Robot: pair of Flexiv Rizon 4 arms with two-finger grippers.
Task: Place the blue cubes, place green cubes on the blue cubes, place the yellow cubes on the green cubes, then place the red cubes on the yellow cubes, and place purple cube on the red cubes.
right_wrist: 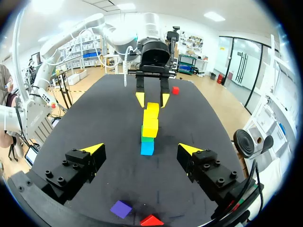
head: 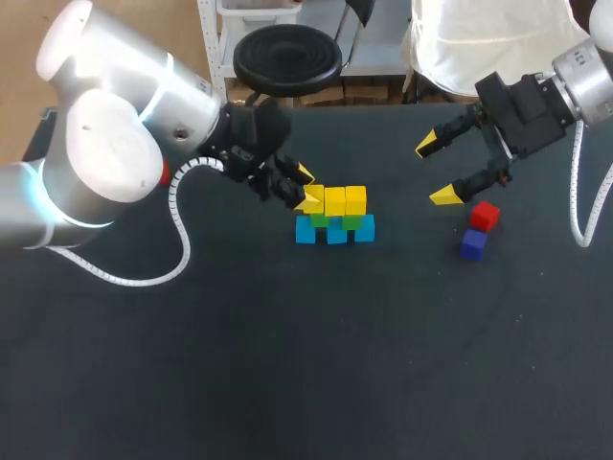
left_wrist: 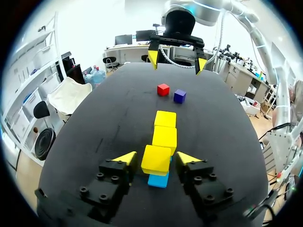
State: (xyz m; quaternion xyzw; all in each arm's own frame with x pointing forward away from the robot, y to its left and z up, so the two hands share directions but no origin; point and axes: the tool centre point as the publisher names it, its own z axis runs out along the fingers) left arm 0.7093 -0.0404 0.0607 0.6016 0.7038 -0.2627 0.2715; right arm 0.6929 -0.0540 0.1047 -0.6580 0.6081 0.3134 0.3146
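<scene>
A short row of blue cubes [head: 335,233] stands mid-table with green cubes [head: 355,222] on them and yellow cubes [head: 345,200] on top. My left gripper [head: 306,189] is at the row's left end. In the left wrist view its fingers flank the end yellow cube [left_wrist: 156,159] with small gaps, open. A red cube [head: 485,215] and a purple cube [head: 472,243] lie to the right. My right gripper [head: 437,170] hangs open just left of them, empty. In the right wrist view the purple cube [right_wrist: 121,208] and red cube [right_wrist: 151,220] lie under it.
Another red cube [right_wrist: 175,90] lies beyond my left arm, and it shows as a red sliver [head: 165,172] behind that arm in the head view. A white cable [head: 144,278] loops onto the dark table [head: 287,364] at the left.
</scene>
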